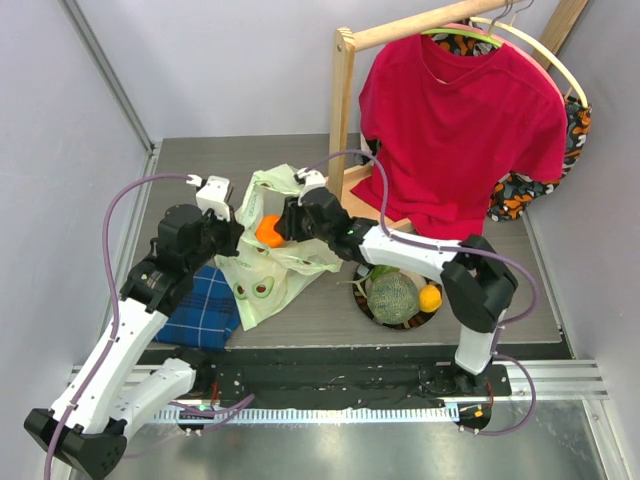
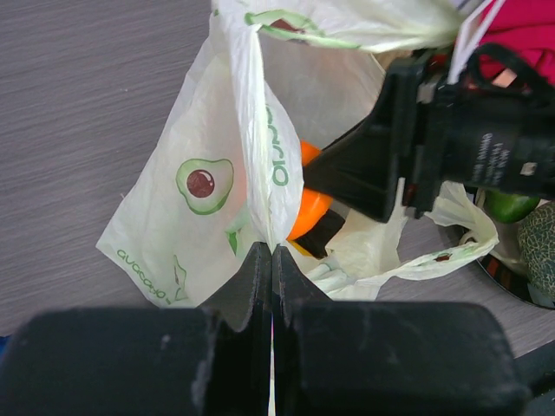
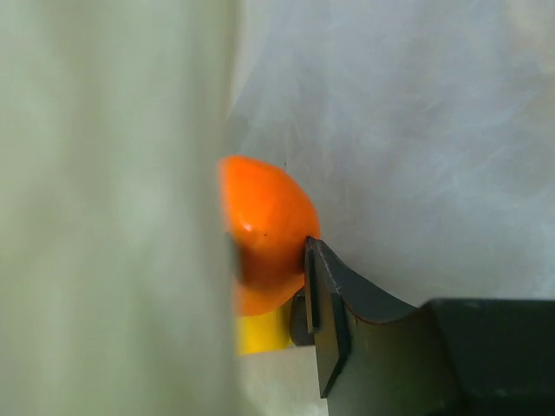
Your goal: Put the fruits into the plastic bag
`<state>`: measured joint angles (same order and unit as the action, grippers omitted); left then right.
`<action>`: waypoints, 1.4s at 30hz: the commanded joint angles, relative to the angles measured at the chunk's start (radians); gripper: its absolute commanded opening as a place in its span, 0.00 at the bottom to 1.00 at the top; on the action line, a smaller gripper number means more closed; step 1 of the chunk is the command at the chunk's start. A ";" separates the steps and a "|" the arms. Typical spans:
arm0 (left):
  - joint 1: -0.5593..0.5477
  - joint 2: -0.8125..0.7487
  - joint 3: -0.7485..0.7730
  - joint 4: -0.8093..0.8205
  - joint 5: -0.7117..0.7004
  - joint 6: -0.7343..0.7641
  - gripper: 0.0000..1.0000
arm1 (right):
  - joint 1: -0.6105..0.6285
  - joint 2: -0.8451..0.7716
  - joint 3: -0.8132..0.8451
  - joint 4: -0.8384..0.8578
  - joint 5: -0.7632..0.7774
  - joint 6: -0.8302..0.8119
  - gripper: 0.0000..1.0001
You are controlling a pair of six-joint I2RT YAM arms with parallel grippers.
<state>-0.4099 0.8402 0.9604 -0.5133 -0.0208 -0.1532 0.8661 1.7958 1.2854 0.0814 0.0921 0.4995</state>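
- The left gripper (image 2: 271,253) has its fingers pressed together on a fold of the plastic bag (image 2: 195,208).
- The right gripper (image 1: 280,227) clamps a small orange (image 1: 268,232) at the bag's open mouth.
- The netted melon (image 1: 392,296) sits on the dark plate (image 1: 361,304).

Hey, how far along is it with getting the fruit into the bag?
Early on. Done: nothing for certain, though a yellow bit glimpsed under the orange may already be inside. In hand: the left gripper pinches the plastic bag by its edge, and the right gripper holds the orange at its mouth. Left: the melon, a small yellow-orange fruit and a green piece sit on the plate.
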 commanded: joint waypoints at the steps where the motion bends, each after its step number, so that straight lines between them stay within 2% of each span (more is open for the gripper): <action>1: 0.002 -0.006 0.005 0.039 0.015 -0.003 0.00 | 0.017 0.056 0.077 0.003 -0.017 -0.009 0.01; 4: 0.002 -0.004 0.005 0.039 0.015 -0.003 0.00 | 0.019 0.062 0.078 -0.002 -0.022 -0.009 0.02; 7: 0.002 -0.003 0.006 0.039 0.015 -0.003 0.00 | 0.019 0.062 0.080 -0.009 -0.015 -0.013 0.21; 8: 0.002 -0.004 0.006 0.039 0.016 -0.003 0.00 | 0.019 0.062 0.080 -0.011 -0.014 -0.013 0.31; 11: 0.002 -0.004 0.006 0.039 0.015 -0.003 0.00 | 0.019 0.062 0.077 -0.012 -0.014 -0.013 0.47; 17: 0.002 -0.003 0.006 0.038 0.015 -0.003 0.00 | 0.019 0.050 0.063 -0.002 -0.015 -0.021 0.69; 22: 0.002 -0.003 0.006 0.038 0.015 -0.003 0.00 | 0.019 0.036 0.055 0.004 -0.015 -0.030 0.77; 33: 0.002 -0.007 0.006 0.038 0.012 -0.005 0.00 | 0.019 -0.075 -0.026 0.043 -0.037 -0.078 0.77; 38: 0.003 -0.007 0.006 0.038 0.010 -0.005 0.00 | 0.022 -0.217 -0.149 0.080 -0.023 -0.091 0.79; 42: 0.002 -0.006 0.006 0.039 0.012 -0.005 0.00 | 0.021 -0.363 -0.231 0.035 0.038 -0.102 0.81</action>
<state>-0.4099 0.8402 0.9604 -0.5133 -0.0170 -0.1532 0.8818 1.5848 1.1034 0.0906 0.0666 0.4267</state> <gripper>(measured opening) 0.013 0.800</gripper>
